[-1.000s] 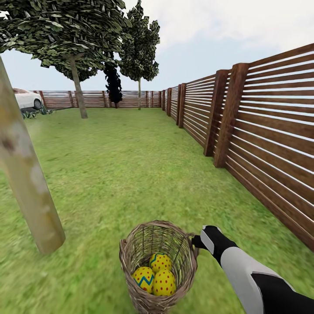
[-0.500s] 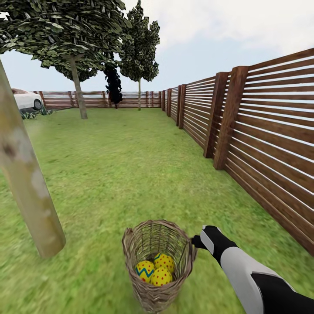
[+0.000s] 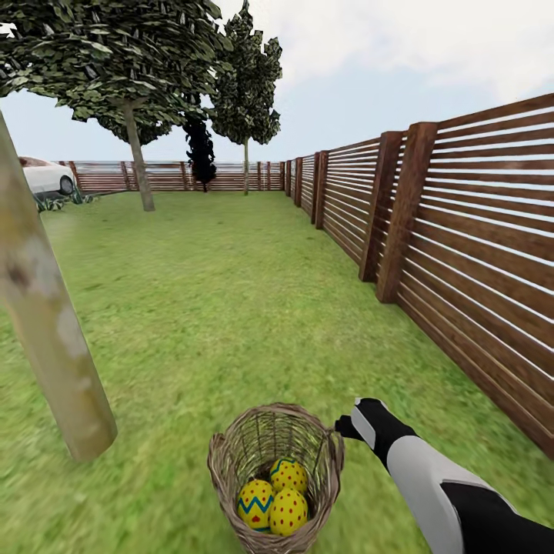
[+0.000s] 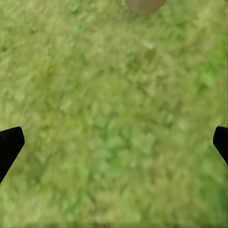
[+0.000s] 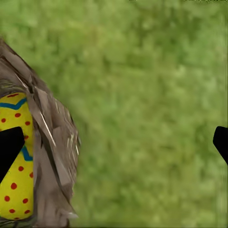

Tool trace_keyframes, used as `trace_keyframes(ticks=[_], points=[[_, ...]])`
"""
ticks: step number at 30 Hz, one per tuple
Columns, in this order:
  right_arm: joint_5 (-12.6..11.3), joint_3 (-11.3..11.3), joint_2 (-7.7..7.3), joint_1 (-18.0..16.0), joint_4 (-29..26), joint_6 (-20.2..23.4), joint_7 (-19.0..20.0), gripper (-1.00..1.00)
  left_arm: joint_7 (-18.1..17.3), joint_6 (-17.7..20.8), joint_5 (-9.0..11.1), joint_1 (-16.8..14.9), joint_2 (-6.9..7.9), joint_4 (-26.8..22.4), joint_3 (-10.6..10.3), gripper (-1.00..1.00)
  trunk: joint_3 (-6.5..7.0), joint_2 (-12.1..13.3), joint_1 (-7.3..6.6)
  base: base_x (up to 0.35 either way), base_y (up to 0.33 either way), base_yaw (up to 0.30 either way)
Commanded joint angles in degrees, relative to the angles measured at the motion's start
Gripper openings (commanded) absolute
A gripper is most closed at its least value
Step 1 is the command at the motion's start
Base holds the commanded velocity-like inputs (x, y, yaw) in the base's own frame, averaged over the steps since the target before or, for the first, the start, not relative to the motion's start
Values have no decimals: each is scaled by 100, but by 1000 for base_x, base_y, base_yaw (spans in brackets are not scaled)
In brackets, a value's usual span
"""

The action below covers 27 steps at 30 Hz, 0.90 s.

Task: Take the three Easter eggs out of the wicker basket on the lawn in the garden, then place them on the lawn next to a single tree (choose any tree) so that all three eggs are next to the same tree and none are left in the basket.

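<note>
Sitting in the basket (image 3: 231,469) on the grass (image 3: 231,308), the 3 eggs (image 3: 275,500) wait; the right gripper (image 3: 344,428), fingers spread wide at its rim, could tip it.

Flat, even daylight under a pale overcast sky (image 3: 400,46); no cast shadows, no glare. Head view fairly sharp, fence (image 3: 477,254) lines bowing slightly at the edge. Both wrist views soft: lawn (image 4: 114,123) between the fingers (image 4: 9,145) is a blurred smear.

No text, label or number can be read anywhere.
</note>
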Motion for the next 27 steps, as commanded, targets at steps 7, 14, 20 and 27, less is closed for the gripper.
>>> trace_keyframes(ticks=[7, 14, 20, 27], points=[[-16, -27, 2, -1, -6, 18, 327, 100, -19, 5, -58, -2, -6, -2, 5, 100, 122, 280, -155, 0, 0, 0], [-15, -47, -11, -1, -23, 17, 370, 100, -10, -3, -63, -2, -7, 16, 5, 100, 247, 561, -309, 0, 0, 0], [-15, -105, -42, -1, -24, -205, 363, 100, 38, -7, -66, -2, 3, 74, 5, 100, 355, 801, -440, 0, 0, 0], [-23, -131, -66, 3, -23, -304, 356, 100, 74, -118, -67, -3, 2, 163, 5, 100, 481, 1082, -594, 0, 0, 0]])
